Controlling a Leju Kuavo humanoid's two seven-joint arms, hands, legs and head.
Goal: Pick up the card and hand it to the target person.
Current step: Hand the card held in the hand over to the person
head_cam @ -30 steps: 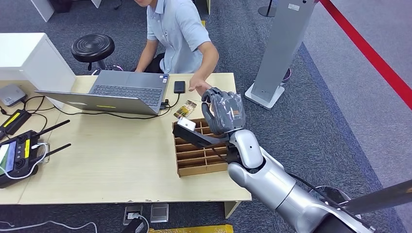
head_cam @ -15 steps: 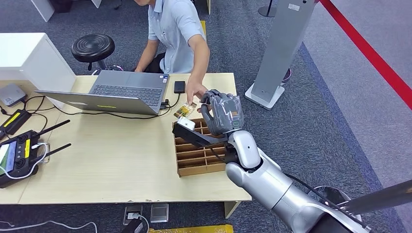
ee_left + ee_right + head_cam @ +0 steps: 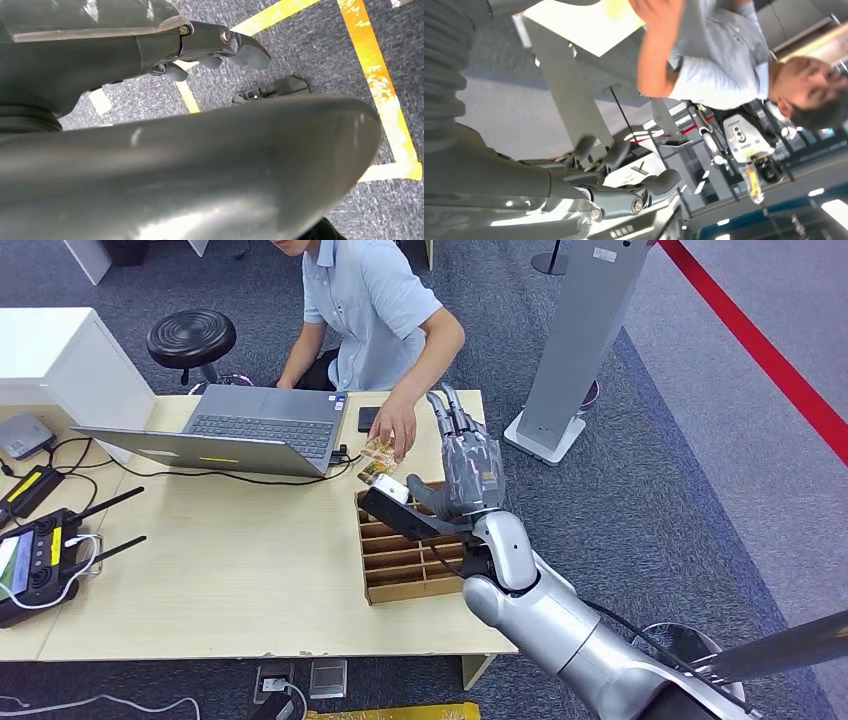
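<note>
The card [image 3: 377, 452], small with a brown and green print, sits just above the table beside the laptop, and the person's hand [image 3: 397, 428] pinches its far end. My right hand [image 3: 466, 468] hovers over the far end of the cardboard divider box [image 3: 400, 562], just right of the card, fingers stretched up and apart, holding nothing. The right wrist view has those fingers [image 3: 624, 192] spread with the person's arm [image 3: 655, 45] beyond them. My left hand [image 3: 215, 47] hangs over the carpet, fingers loosely extended and empty.
An open laptop [image 3: 250, 425] and a black phone [image 3: 368, 418] lie at the far side of the wooden table [image 3: 220, 560]. A remote controller [image 3: 35, 565] sits at its left edge. A black stool [image 3: 191, 337] and a grey stand [image 3: 575, 350] flank the seated person.
The person's hand took the card from my right hand. My right hand's fingers uncurled and now point up and apart; the arm shifted slightly forward.
</note>
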